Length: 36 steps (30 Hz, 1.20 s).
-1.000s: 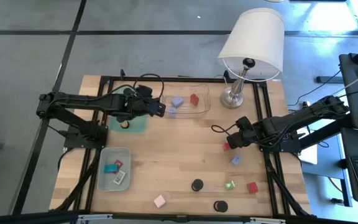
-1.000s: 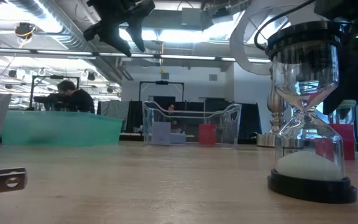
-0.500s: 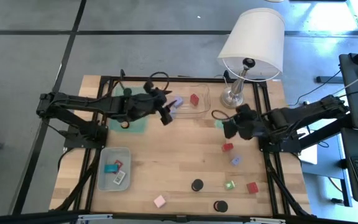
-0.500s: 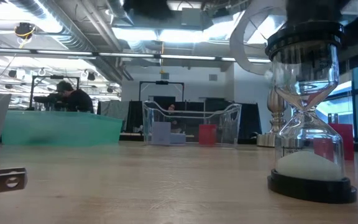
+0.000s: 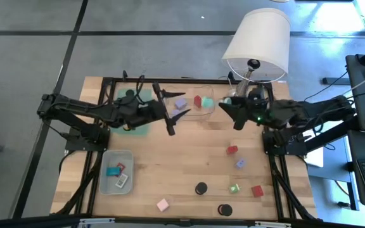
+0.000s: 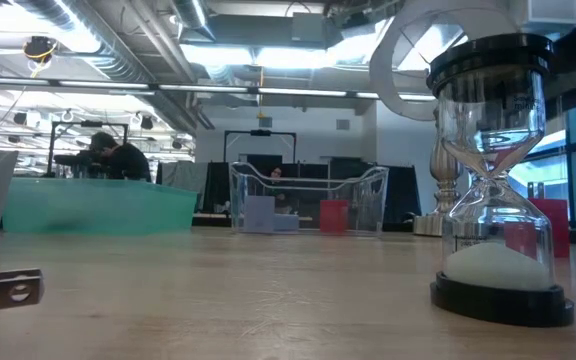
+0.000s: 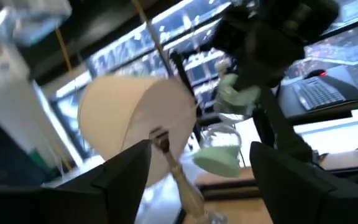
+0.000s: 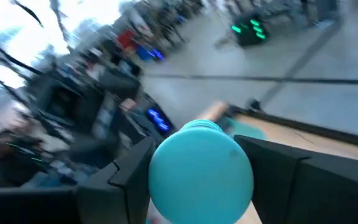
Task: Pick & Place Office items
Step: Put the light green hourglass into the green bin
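My right gripper (image 5: 229, 105) hangs high over the table's far right, beside the lamp, shut on a small hourglass with teal ends (image 7: 220, 132). My left gripper (image 5: 175, 118) is raised over the near rim of the clear tray (image 5: 203, 111), open and empty, its fingers (image 7: 124, 175) spread wide. A lilac block (image 5: 180, 102) and a red block (image 5: 198, 100) lie in that tray. On the bare table rest a red block (image 5: 232, 150), a lilac block (image 5: 240, 163), a green block (image 5: 234, 189), another red block (image 5: 257, 190), a pink block (image 5: 163, 204) and two black round caps (image 5: 201, 188). My right gripper pinches the hourglass by its round teal end (image 8: 201, 174) between its two fingers (image 8: 129, 171), one on each side. The fingers run about level, coming from the table's right side. The hourglass is lifted clear of the table, its other teal end (image 7: 219, 160) lower.
The white-shaded lamp (image 5: 256, 44) stands at the far right, close to my right gripper. A green mat (image 5: 133, 124) lies at the far left, and a grey tray (image 5: 109, 183) with several items at the near left. A black hourglass (image 6: 498, 170) stands close to the low camera.
My right gripper has risen from beside the red block, moved toward the far edge and the lamp, and tipped from pointing down to level, carrying the teal hourglass up. My left gripper has risen out of the low view, tipped up to level, rolled and opened.
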Motion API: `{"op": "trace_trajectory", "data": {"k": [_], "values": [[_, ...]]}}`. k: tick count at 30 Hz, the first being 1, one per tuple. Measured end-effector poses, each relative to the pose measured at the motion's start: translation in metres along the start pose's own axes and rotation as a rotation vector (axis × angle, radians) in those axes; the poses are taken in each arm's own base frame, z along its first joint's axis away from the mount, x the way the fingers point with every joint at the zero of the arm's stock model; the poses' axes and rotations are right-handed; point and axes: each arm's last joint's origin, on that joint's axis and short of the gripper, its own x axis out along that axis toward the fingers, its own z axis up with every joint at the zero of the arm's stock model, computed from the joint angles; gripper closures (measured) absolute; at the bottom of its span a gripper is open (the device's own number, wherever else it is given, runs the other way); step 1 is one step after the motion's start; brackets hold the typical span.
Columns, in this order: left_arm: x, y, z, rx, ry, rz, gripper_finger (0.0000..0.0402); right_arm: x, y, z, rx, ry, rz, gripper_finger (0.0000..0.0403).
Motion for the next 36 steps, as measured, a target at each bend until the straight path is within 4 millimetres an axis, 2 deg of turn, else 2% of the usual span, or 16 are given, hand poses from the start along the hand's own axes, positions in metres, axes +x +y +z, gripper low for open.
{"op": "trace_trajectory", "data": {"k": [5,11,18,29,36], "values": [[0.001,-0.006,0.008,0.140,-0.123,-0.034,0.0112,0.006,0.010,0.009,0.049,-0.047,0.143,0.0206],[0.013,-0.018,0.004,0.202,-0.221,-0.053,0.0112,0.019,0.016,0.007,0.069,-0.032,0.228,0.0206],[0.019,-0.024,-0.002,0.257,-0.208,-0.043,0.0109,0.024,0.017,0.008,0.074,-0.019,0.286,0.0206],[0.024,-0.015,-0.006,0.182,-0.198,-0.037,0.0111,0.025,0.018,0.010,0.050,-0.002,0.352,0.0206],[0.024,-0.016,-0.006,0.190,-0.202,-0.055,0.0145,0.025,0.017,0.011,0.029,0.002,0.364,0.0206]]}}
